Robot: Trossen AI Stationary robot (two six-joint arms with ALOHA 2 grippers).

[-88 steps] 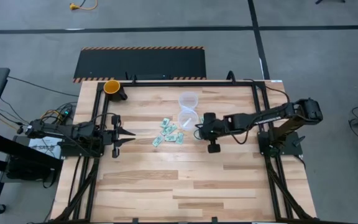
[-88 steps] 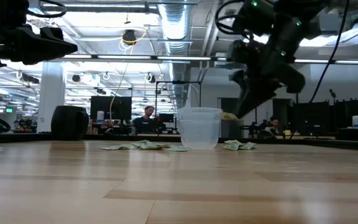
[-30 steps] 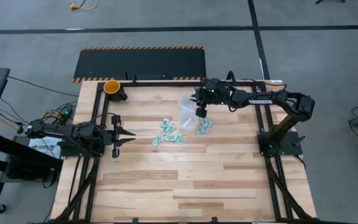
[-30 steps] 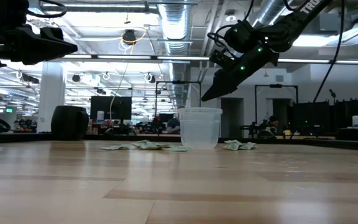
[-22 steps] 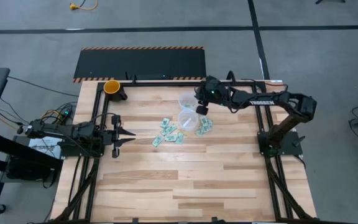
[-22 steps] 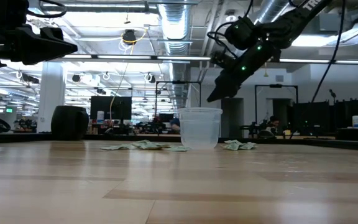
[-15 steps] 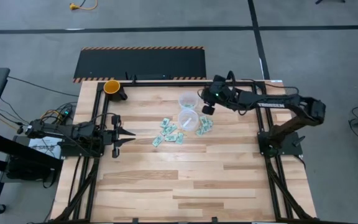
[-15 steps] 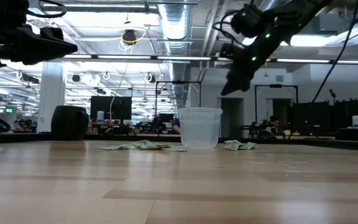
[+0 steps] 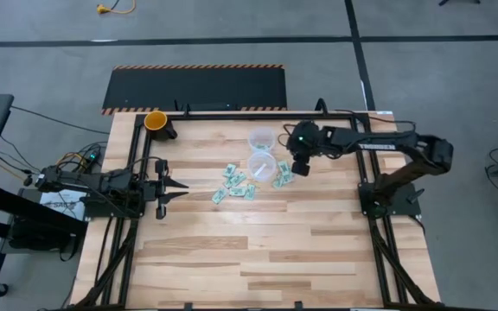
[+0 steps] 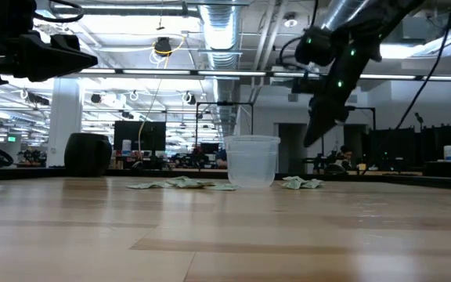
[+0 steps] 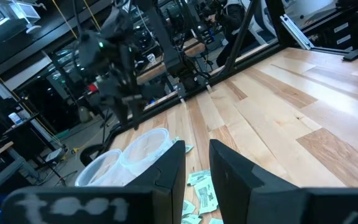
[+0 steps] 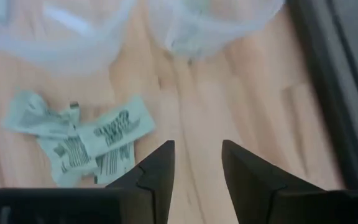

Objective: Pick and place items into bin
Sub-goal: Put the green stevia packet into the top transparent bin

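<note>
Several small green-and-white packets lie flat on the wooden table in two clusters, one left of the cups and one right of the near cup. Two clear plastic cups stand upright beside them; no bin other than these shows. My right gripper hangs open and slanted down, above the table just right of the right cluster, with nothing between its fingers. My left gripper waits level at the table's left side, open and empty.
An orange cup stands at the table's far left corner. A black metal frame runs along the far and right edges, close behind the right arm. Bare wood fills the table's near half.
My right gripper has moved from above the far cup toward the table's right and near edges, and has tipped more steeply downward. It now hangs beside the right packet cluster. The cups and packets have stayed where they were.
</note>
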